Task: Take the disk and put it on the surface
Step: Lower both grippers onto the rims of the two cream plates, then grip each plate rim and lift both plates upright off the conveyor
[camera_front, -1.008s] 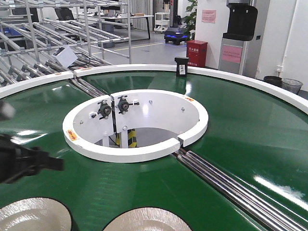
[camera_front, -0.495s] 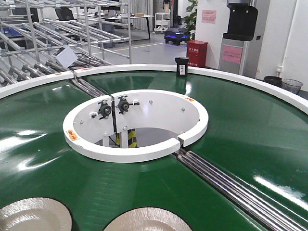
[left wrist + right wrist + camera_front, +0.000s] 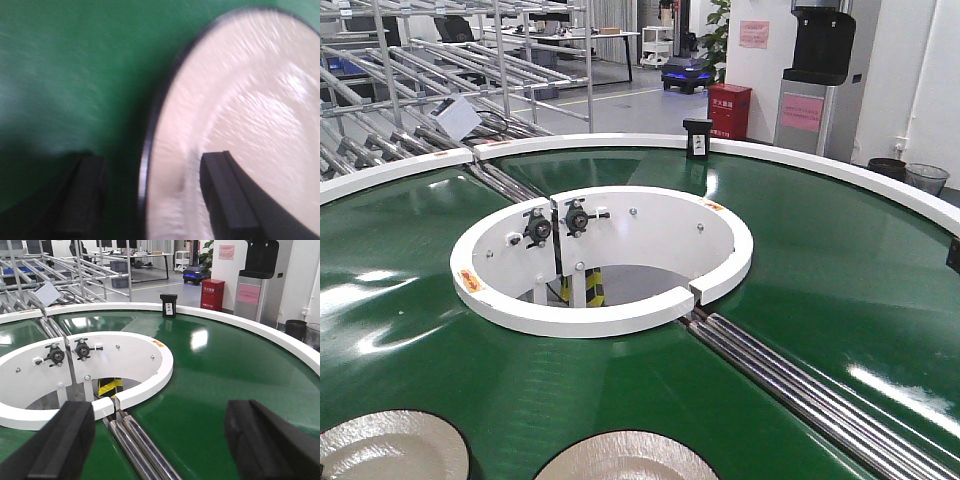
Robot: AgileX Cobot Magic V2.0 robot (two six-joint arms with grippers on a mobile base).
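Note:
Two pale metallic disks lie on the green belt at the bottom of the front view, one on the left [image 3: 388,446] and one in the middle [image 3: 620,460]. Neither gripper shows clearly there. The blurred left wrist view is close over one disk [image 3: 250,115]. My left gripper [image 3: 152,200] is open, one finger over the belt and the other over the disk's face, with the dark rim between them. My right gripper [image 3: 165,440] is open and holds nothing above the belt and steel rollers. The dark grey surface is out of view.
The green circular conveyor [image 3: 820,260] runs round a white central ring [image 3: 610,312]. Paired steel rollers [image 3: 800,390] cross the belt from the ring to the lower right. A white outer rim [image 3: 840,172] bounds the belt. A small black box [image 3: 697,137] stands on the far rim.
The dark arm seen at the left edge of the front view a second ago has dropped out of that view. A small dark part has appeared at the right edge.

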